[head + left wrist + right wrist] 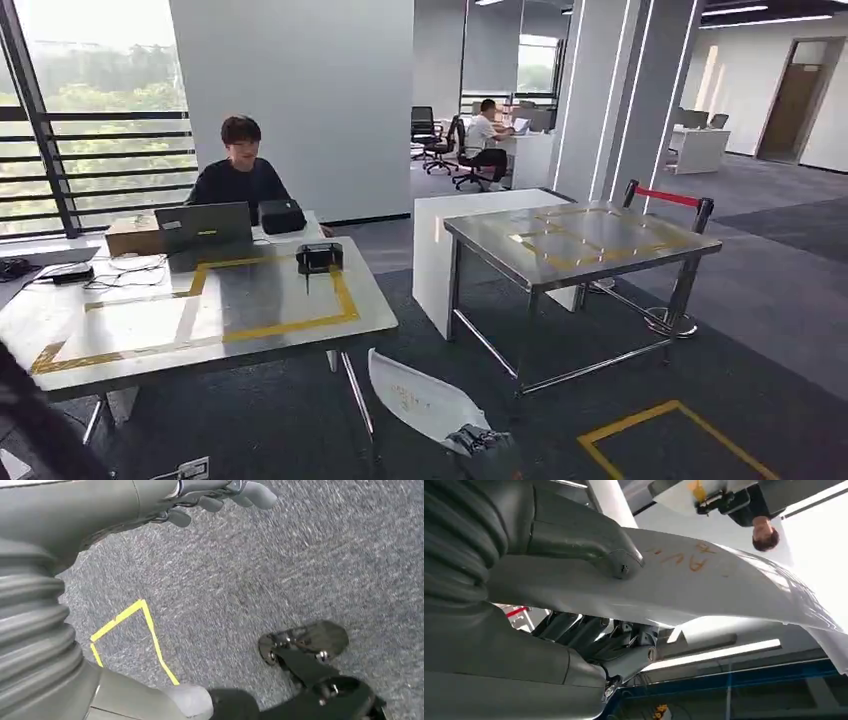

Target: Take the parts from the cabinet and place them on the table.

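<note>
A white curved panel part (420, 400) with orange writing sticks up at the bottom middle of the head view, and my right hand (482, 441) grips its lower end. In the right wrist view the thumb (594, 550) lies on one face of the panel (724, 590) and the dark fingers (589, 635) press the other face. Ahead on the left stands a table (150, 320) marked with yellow tape, and a small black part (319, 257) sits on it. My left hand (150, 500) hangs over grey carpet with fingers apart, holding nothing.
A person (240, 170) sits behind a laptop (203, 225) at the table's far side, beside a cardboard box (133, 236) and a black case (281, 215). A steel table (580, 240) stands to the right, with a stanchion (690, 260) beyond. Yellow tape (660, 440) marks the carpet.
</note>
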Robot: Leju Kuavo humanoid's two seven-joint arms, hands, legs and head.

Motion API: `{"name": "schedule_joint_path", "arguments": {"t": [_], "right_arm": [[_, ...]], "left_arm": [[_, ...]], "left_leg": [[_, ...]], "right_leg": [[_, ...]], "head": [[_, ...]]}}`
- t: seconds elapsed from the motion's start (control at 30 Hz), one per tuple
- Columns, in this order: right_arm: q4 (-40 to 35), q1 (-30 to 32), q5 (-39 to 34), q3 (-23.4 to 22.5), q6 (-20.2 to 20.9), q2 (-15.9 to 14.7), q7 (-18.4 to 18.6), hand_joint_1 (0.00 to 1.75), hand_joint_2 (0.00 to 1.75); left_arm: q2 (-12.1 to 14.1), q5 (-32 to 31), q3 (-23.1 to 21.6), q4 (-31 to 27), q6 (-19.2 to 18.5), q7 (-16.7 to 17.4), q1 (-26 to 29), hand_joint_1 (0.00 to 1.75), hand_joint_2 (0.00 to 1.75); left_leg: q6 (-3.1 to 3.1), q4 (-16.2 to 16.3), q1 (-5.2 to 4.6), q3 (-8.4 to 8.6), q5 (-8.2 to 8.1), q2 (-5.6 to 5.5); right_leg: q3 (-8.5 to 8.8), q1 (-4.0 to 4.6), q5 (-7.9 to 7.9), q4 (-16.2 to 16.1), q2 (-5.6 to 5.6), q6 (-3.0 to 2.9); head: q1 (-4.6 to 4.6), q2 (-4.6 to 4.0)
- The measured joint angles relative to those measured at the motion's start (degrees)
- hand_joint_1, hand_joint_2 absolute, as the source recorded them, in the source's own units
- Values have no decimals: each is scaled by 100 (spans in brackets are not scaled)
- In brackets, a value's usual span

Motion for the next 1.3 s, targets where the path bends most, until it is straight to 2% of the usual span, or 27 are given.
{"name": "schedule_joint_path", "arguments": {"t": [0.03,0.07,0.1,0.13,0.17,0.2,0.3,0.47,0.5,0.57,0.73,0.8,0.83,0.87,0.9,0.93,0.97,1.0,1.03,1.07,1.1,1.13,1.17,1.2,1.23,1.27,1.3], "right_arm": [[0,-32,0,11,2,0,0,175,175],[0,-62,2,18,2,0,2,175,175],[6,-86,17,22,0,7,0,175,175],[22,-109,31,24,-2,7,0,175,175],[46,-124,35,24,-2,7,2,175,175],[78,-153,39,24,-2,7,2,175,175],[171,-303,50,24,15,-26,2,175,175],[225,-395,35,24,59,-109,0,175,175],[230,-394,35,24,66,-107,-2,175,175],[254,-395,39,39,68,-92,-9,175,175],[264,-397,46,44,68,-77,-11,175,175],[297,-394,52,48,57,-61,-17,175,175],[310,-402,55,50,52,-55,-17,175,175],[337,-396,35,59,48,-48,-15,175,175],[350,-372,33,61,46,-50,-15,175,175],[356,-340,31,61,48,-50,-15,175,175],[358,-309,24,63,48,-50,-15,175,175],[358,-294,17,63,50,-52,-15,175,175],[358,-296,15,66,57,-52,-15,175,175],[358,-293,15,70,70,-52,-17,175,175],[380,-299,11,94,85,-48,-15,175,175],[385,-310,7,125,94,-46,-17,175,175],[383,-291,-2,136,94,-46,-26,175,175],[385,-301,-20,142,94,-46,-28,175,175],[385,-326,-33,144,94,-46,-35,175,175],[383,-319,-46,144,92,-46,-42,175,175],[387,-327,-68,147,94,-50,-41,175,175]], "left_arm": [[-15,2,2,0,0,0,-4,0,175],[-22,2,4,0,2,0,-5,0,175],[-26,4,7,0,2,-2,-13,0,175],[-26,11,15,0,4,-2,-10,0,175],[-26,15,35,0,4,0,-6,0,175],[-33,15,42,0,2,-9,-3,0,175],[-42,-9,44,0,0,-39,-10,0,175],[-68,32,57,0,13,17,-14,0,175],[-68,99,88,0,6,9,-17,0,175],[-68,212,179,0,-53,-53,-17,0,175],[-68,241,208,0,-63,-59,-17,0,175],[-85,284,273,2,-68,-70,-16,0,175],[-107,299,304,0,-72,-70,-19,0,175],[-112,337,339,0,-101,-103,-14,0,175],[-112,337,345,0,-114,-114,-7,0,175],[-116,337,363,2,-118,-122,-2,0,175],[-123,341,380,2,-127,-125,2,0,175],[-127,347,391,2,-131,-127,2,0,175],[-129,363,400,2,-133,-127,1,0,175],[-129,384,422,0,-133,-120,1,0,175],[-103,413,448,-2,-131,-114,-3,0,175],[-107,431,472,-2,-129,-103,-16,0,175],[-123,448,479,-2,-120,-98,-13,0,175],[-120,455,485,-2,-107,-96,-14,0,175],[-122,457,494,-2,-101,-94,-33,0,175],[-127,457,509,-2,-101,-87,-51,0,175],[-129,452,527,-2,-96,-87,-64,0,175]], "left_leg": [[-19,10,0,9,-14,14],[-42,15,-1,11,-28,26],[-74,31,-45,-6,-40,32],[-99,12,-39,-9,-28,34],[-35,30,-69,-9,-55,40],[-3,16,-64,-5,-34,42],[-36,-49,-66,32,-11,43],[-127,-85,-59,43,14,42],[-90,-51,-69,-12,-18,43],[-35,-57,-85,-14,-51,48],[-19,-63,-95,-15,-48,48],[62,-259,-75,59,-30,43],[77,-290,-33,193,6,35],[80,-282,-15,266,-55,43],[62,-275,-6,294,-85,44],[34,-269,11,337,-124,44],[2,-264,40,396,-169,45],[-64,-253,83,480,-225,46],[-120,-238,124,561,-297,48],[-183,-225,139,595,-384,54],[-244,-210,142,665,-453,66],[-304,-256,100,651,-490,82],[-332,-339,97,727,-541,101],[-392,-301,96,836,-479,93],[-435,-173,120,749,-403,88],[-442,172,132,536,-227,74],[-421,732,127,193,-24,50]], "right_leg": [[291,2,217,-542,-21,-23],[467,13,196,-923,-74,-59],[494,59,199,-949,-82,-81],[484,58,204,-944,-57,-102],[488,28,227,-963,-52,-78],[484,33,228,-963,-41,-82],[480,37,218,-963,-31,-110],[480,44,219,-959,-32,-149],[484,20,226,-973,-34,-134],[485,7,223,-977,-33,-120],[489,1,233,-992,-33,-103],[527,17,402,-919,-27,-51],[437,-6,327,-816,-33,-26],[-168,-33,-158,247,-22,78],[-402,-52,-241,596,-23,112],[-510,-71,-195,679,-24,141],[-482,-89,-27,504,-27,151],[-301,-115,276,38,-33,193],[-74,-148,500,-480,-56,248],[123,-192,755,-971,-120,315],[87,-135,559,-950,-159,271],[134,-87,458,-954,-170,101],[149,-92,461,-955,-126,30],[165,-126,416,-959,-119,-37],[248,-119,379,-933,-83,-113],[306,-115,331,-961,-67,-169],[398,-101,267,-975,-70,-209]], "head": [[2,0],[0,0],[-13,0],[-11,0],[-24,0],[-28,0],[-41,0],[-50,0],[-50,0],[-61,0],[-63,0],[-39,0],[-35,0],[-13,0],[-9,0],[-9,0],[-9,0],[-6,0],[-11,0],[-11,0],[-24,0],[-22,-9],[-61,0],[-101,-2],[-85,0],[-79,0],[-94,0]]}}
